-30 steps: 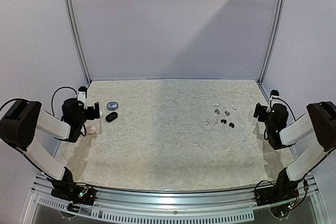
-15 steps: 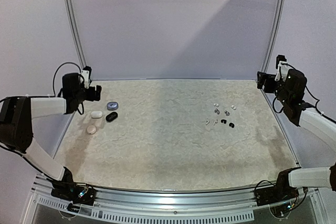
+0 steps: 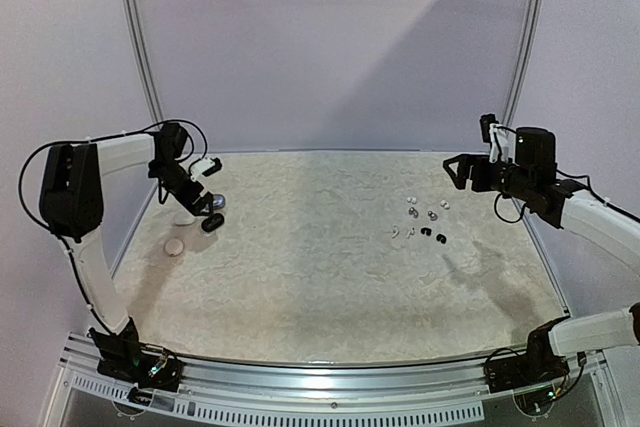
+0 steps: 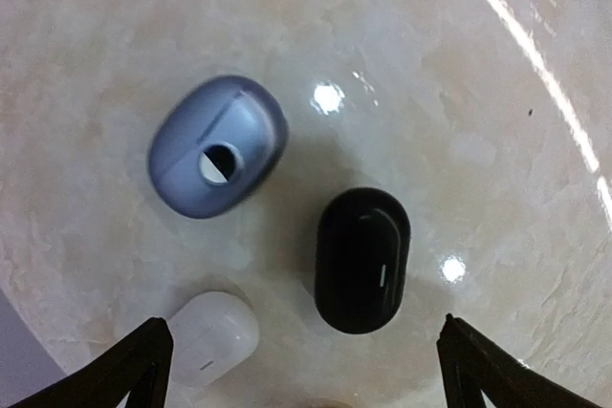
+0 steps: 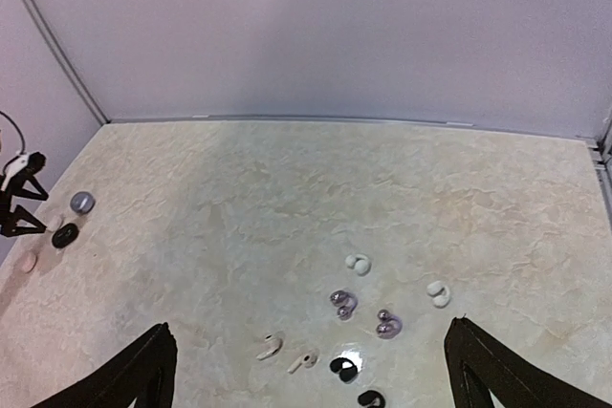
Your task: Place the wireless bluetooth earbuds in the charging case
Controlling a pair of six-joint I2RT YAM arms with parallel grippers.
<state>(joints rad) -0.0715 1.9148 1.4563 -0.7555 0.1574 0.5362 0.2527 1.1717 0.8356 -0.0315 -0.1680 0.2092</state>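
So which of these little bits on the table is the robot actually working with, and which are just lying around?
For the job: tiny white, silvery and black earbuds; rounded blue-grey case; black oval case; white case; pale pinkish case.
Just there: marbled beige tabletop; metal frame posts.

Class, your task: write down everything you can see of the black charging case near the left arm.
The black charging case is a glossy, rounded, pill-shaped shell, seemingly plastic, with a small pale mark on top. It looks closed and lies flat on the marbled table, touching nothing else. A blue-grey case and a white case lie close by, apart from it.
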